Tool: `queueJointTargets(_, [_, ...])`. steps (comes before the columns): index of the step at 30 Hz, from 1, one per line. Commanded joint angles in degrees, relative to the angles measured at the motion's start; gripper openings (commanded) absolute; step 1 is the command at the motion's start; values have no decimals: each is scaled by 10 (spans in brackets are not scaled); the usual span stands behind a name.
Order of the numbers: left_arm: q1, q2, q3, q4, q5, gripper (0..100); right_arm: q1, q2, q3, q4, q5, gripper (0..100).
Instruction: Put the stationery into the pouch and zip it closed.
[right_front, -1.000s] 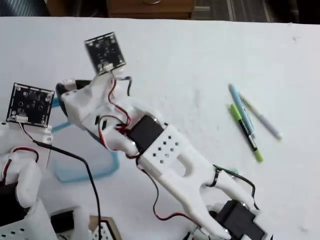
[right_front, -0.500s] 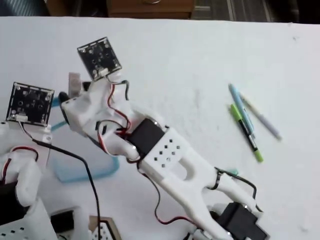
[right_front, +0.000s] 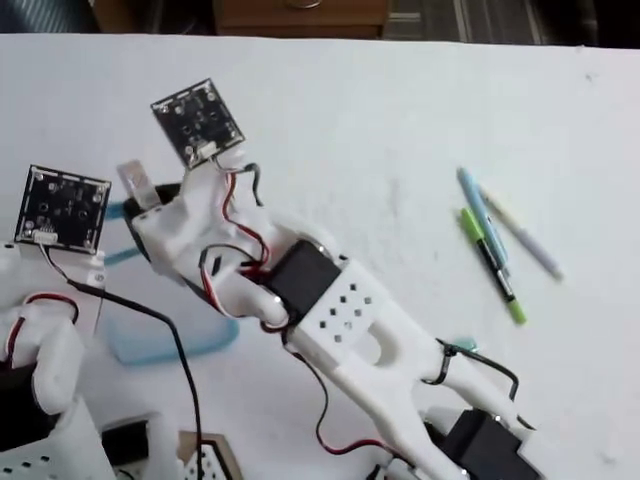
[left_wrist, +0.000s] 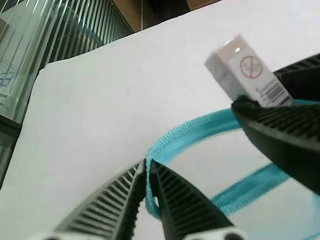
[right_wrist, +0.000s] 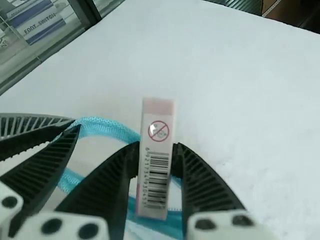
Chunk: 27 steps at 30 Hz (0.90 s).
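Right gripper (right_wrist: 156, 148): clenched on the eraser (right_wrist: 158, 117), jaws on its two broad sides. The eraser's long axis runs along the fingers and its free end pokes out past the tips. In the high view the eraser (right_front: 134, 183) sits at the far-left end of the right arm, tilted, free end toward about 11 o'clock. Left gripper (left_wrist: 147, 168): pinched on the teal zipper edge (left_wrist: 200, 127) of the pouch (right_front: 165, 340), lifting that edge into a loop so the mouth gapes. Key relation: the right wrist view shows the zipper edge just beside and under the right fingers, with the left gripper's jaw close alongside. In the high view the pouch body lies at roughly 5 o'clock from the eraser. Judgement: the eraser is at the mouth but not yet inside. The release calls for a short drop toward 5 o'clock, with the long axis in line with the opening so it does not bridge the zipper. The right arm is the one placed for this; the left only holds. The pens (right_front: 487, 245) lie on the table (right_front: 400, 120) at about 3 o'clock, well apart from the pouch, long axes running roughly 11 to 5 o'clock.
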Motion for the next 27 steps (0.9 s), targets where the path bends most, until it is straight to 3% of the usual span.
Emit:
queueJointTargets(1, [-19,22,135,16,-4,22,-3,-4,6,58,6,17])
queueJointTargets(8, [-19,22,135,16,-4,22,-1,-5,5,139,8,17])
queueJointTargets(13, [-19,22,135,16,-4,22,-16,13,30,138,76,17])
queueJointTargets(21, [-19,22,135,16,-4,22,-54,77,48,78,85,17])
queueJointTargets(27, [-19,22,135,16,-4,22,-62,145,48,59,206,17])
